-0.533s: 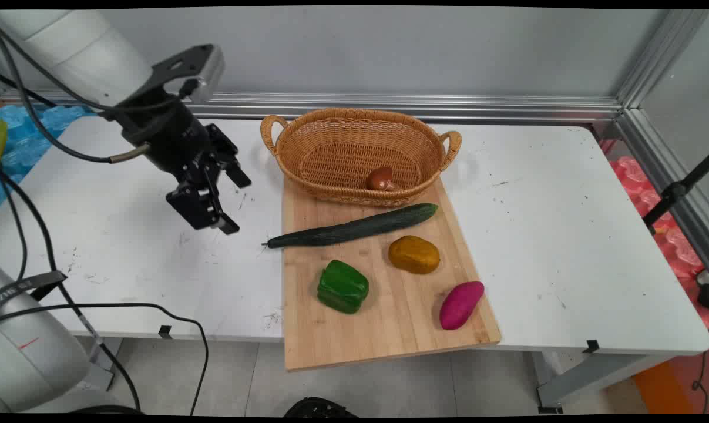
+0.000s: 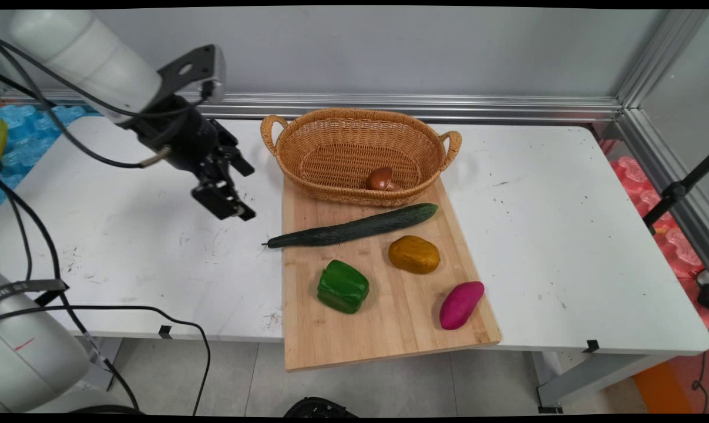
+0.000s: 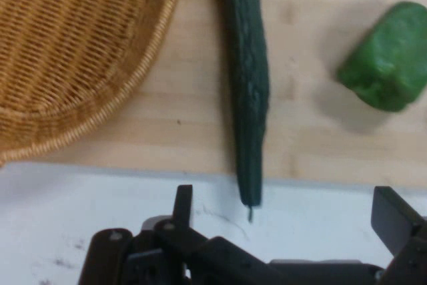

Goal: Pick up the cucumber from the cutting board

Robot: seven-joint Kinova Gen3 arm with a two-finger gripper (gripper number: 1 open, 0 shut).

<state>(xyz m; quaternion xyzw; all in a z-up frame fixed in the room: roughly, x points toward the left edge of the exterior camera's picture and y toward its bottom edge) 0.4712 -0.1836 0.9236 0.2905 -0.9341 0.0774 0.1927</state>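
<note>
The black tool [image 2: 231, 200] hangs over the white counter [image 2: 125, 247], just off the left edge of the wooden cutting board [image 2: 389, 329], with its two fingers spread wide apart and nothing between them. Nearest to it is the long dark green cucumber [image 2: 354, 228], which lies slanted across the far half of the board; its thin stem end pokes past the board's left edge onto the counter, and in the hand view that tip [image 3: 251, 198] points at the gap between the fingers. At the far end of the board sits a woven basket [image 2: 331, 126] with two handles, resting partly on the board, and a small brown mushroom [image 2: 380, 178] lies inside it near its front wall. Toward the middle of the board lie a green bell pepper [image 2: 343, 286] and a yellow-brown potato [image 2: 413, 254], well apart from each other. A magenta sweet potato [image 2: 461, 304] rests close to the board's near right corner.
</note>
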